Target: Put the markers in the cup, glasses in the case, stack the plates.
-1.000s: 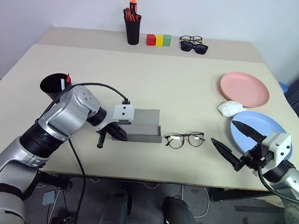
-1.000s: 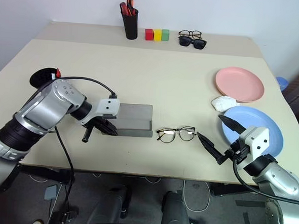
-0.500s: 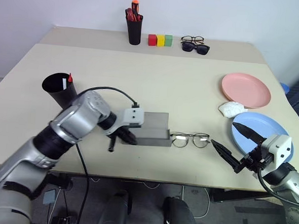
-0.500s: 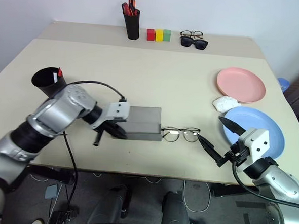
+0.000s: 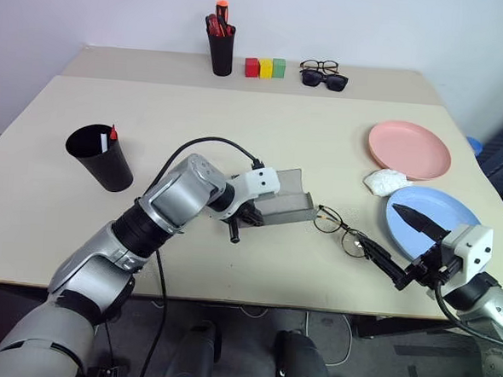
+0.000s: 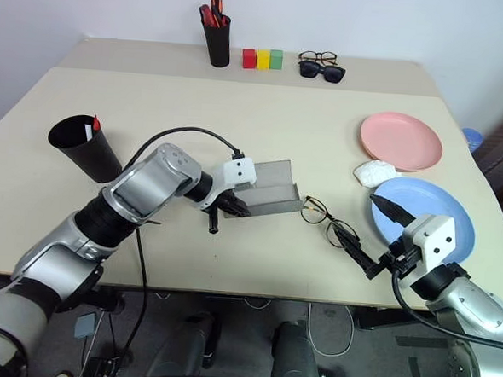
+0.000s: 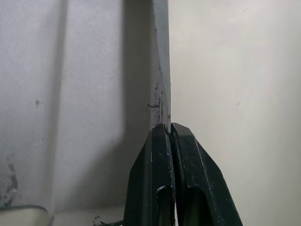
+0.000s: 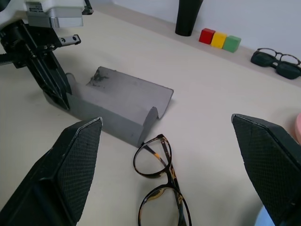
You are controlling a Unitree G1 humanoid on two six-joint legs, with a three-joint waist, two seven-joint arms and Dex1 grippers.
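1. Right now I see the left gripper point(image 5: 243, 215) at the left end of the case point(image 5: 286, 207), fingers point(image 7: 162, 188) pressed together with the case's edge pinched between their tips.
2. The case is grey, lid open, lying near the middle of the table point(image 5: 238, 128), its long side slanting up to the right.
3. The glasses point(image 5: 341, 232) lie flat on the table just right of the case, one lens almost at its right end; I cannot tell if they touch.
4. The right gripper point(image 5: 395, 245) hangs over the near right of the table, fingers spread wide and holding nothing; its lower fingertip sits just beside the glasses' near lens.
5. The cup point(image 5: 100, 155) stands upright at the left, well apart from the case, with the red marker point(image 5: 113, 134) and the white marker point(image 5: 104, 144) poking out at its rim.
6. The blue plate point(image 5: 429, 221) lies at the near right, partly behind the right gripper; the pink plate point(image 5: 409, 149) lies farther back, not stacked.
7. A crumpled white lump point(image 5: 383, 181) rests between the two plates.
8. Along the far edge: a black pen holder point(image 5: 220, 50) with red pens, three coloured blocks point(image 5: 265, 67), and two dark pairs of glasses point(image 5: 322, 75).
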